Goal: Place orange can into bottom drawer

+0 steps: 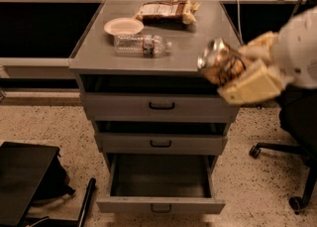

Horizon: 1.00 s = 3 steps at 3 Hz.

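My gripper (233, 70) is shut on the orange can (218, 62), a shiny can with a silver end and orange-brown print. It holds the can tilted in the air at the right front corner of the grey cabinet, higher than the cabinet top. The bottom drawer (161, 205) is pulled out wide open below and to the left of the can, and its inside looks bare. Its small dark handle sits at front centre. The two upper drawers are slightly ajar.
On the cabinet top (99, 57) lie a clear plastic bottle (142, 45), a small pale plate (124, 26) and a brown snack bag (166, 10). An office chair base (287, 151) stands at the right. A black bag (29, 181) sits on the floor at the left.
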### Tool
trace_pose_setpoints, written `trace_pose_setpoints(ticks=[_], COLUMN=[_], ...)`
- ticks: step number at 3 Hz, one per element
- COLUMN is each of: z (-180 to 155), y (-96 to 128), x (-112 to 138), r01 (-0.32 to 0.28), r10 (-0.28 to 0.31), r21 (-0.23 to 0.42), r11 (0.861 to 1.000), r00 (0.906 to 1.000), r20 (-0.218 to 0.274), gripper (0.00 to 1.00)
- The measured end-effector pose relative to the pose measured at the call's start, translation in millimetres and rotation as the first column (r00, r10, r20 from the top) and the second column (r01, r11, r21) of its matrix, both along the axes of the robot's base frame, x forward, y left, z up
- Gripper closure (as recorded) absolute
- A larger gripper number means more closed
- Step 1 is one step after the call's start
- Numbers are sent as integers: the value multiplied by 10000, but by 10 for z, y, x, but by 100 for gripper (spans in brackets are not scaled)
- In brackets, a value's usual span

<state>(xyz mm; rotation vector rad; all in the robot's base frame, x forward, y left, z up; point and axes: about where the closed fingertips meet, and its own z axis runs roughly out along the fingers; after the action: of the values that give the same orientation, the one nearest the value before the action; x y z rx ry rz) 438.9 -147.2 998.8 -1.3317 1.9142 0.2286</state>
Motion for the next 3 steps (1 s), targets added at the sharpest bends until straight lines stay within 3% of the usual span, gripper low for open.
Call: trace_pose_setpoints(ticks=[1, 2, 3], z=[-941, -1768, -1768], y=[-283, -318, -318], x=[-584, -720, -720], r01=[237, 150, 150], r10=[-187, -56, -56], r21=[394, 380, 380], r11=[9989, 9992, 9992], r00=[9924, 9716, 9716], r20=[-1218, -2365, -2365], gripper=[100, 100, 100])
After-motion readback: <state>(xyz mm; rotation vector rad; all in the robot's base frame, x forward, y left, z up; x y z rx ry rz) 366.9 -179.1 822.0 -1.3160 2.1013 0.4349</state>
